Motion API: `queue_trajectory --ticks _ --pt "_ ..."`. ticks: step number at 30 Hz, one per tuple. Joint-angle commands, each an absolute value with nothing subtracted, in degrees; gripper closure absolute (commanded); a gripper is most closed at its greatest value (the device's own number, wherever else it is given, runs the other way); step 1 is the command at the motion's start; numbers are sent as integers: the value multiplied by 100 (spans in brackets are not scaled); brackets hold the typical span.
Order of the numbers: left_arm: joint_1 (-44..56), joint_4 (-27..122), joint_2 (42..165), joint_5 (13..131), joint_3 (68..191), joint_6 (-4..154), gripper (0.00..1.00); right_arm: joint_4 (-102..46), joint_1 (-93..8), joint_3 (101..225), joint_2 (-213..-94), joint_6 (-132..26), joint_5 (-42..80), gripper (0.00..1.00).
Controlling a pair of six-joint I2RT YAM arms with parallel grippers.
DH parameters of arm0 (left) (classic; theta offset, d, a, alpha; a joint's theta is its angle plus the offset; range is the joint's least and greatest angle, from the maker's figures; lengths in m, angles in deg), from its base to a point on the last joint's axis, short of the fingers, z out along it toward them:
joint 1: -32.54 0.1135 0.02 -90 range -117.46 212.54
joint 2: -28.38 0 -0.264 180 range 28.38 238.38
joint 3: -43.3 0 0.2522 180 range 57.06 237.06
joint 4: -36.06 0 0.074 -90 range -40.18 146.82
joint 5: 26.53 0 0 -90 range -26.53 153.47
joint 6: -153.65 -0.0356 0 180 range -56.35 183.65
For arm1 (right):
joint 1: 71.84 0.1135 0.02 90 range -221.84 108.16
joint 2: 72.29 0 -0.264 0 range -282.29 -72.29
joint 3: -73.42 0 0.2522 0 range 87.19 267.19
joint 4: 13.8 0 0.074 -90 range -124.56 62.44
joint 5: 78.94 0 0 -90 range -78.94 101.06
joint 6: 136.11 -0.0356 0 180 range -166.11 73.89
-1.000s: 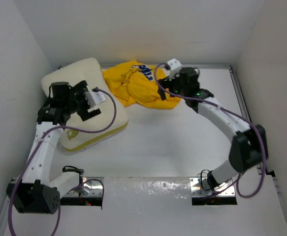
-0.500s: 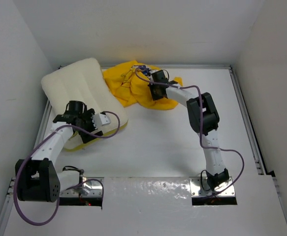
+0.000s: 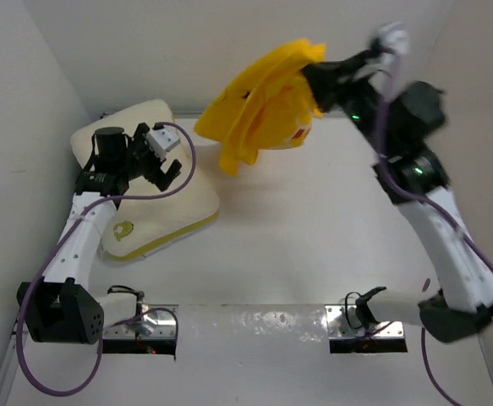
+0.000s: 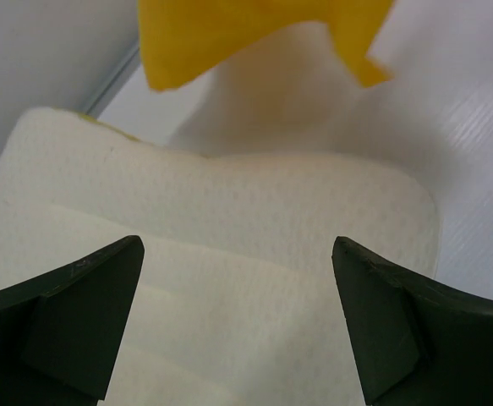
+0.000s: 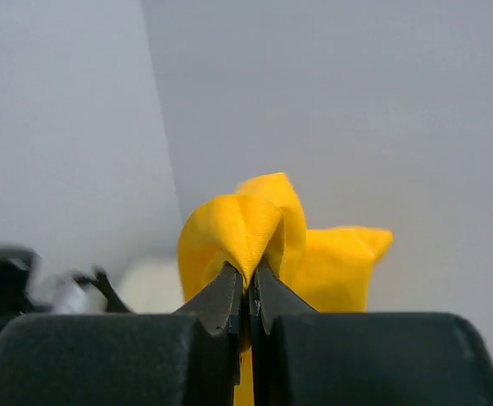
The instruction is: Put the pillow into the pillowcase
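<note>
White table [image 3: 297, 245], 3 walls [image 3: 229, 51] (plain).

Thin matt cloth pillowcase [image 3: 263, 101]; soft dimpled pillow [image 4: 229, 228]

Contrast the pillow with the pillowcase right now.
The pillow lies flat on the table; the pillowcase hangs in the air, pinched by the right tool. The pillow is cream-white and thick; the pillowcase is bright yellow, thin and crumpled. Both are soft fabric.

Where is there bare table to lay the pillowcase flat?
Bare table right of the pillow, across to the right side, from back wall to near edge. Crowded: far-left corner, pillow under the open left gripper. The pillowcase hangs from the shut right gripper, off the table.
</note>
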State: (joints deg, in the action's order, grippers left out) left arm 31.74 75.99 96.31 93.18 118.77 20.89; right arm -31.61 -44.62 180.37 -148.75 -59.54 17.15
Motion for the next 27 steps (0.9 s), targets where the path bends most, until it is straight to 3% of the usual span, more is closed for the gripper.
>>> queue_trajectory --ticks 1,5,11,12,13,14,15,16,19,21,22,24,25,27 --pt "3175 6872 9817 9879 12174 2989 7 -2738 -4415 18043 -14462 -6009 1529 100" --pt "3175 6565 9922 9950 12297 3270 7 -4139 -4599 18605 -15196 -5675 553 100" --pt "3157 6441 9931 9854 12341 3473 6 -6057 -5285 20546 -17447 -6141 974 99" --pt "3148 6458 9923 9819 12341 3473 6 -6200 -5355 21062 -18112 -6158 1000 90" --pt "3148 6458 9914 9714 12333 3491 6 -6323 -5521 21285 -18431 -6184 1079 40" --pt "3140 6467 9888 9670 12324 3491 6 -6550 -5610 21513 -18722 -6219 1071 18" --pt "3131 6485 9870 9608 12315 3499 6 -6727 -5680 21994 -19195 -6246 1036 4" --pt "3122 6502 9861 9521 12306 3508 5 -6937 -5751 22199 -19347 -6263 975 1" --pt "3070 6748 9826 9493 12254 3368 4 -6977 -5734 21616 -18868 -6167 789 1" --pt "3052 6932 9834 9546 12201 3298 4 -6520 -5716 19936 -18149 -6141 789 1" --pt "3052 6959 9843 9607 12123 3263 4 -6248 -5716 19333 -17336 -6132 824 21" --pt "3025 7099 9896 9686 12034 3166 9 -5632 -5707 17624 -16558 -6158 843 91" --pt "2999 7161 9948 9782 12025 3131 15 -5482 -5716 17169 -15945 -6384 755 100" --pt "2981 7310 10010 9845 11973 3043 19 -5393 -5716 15951 -15493 -6562 527 97"
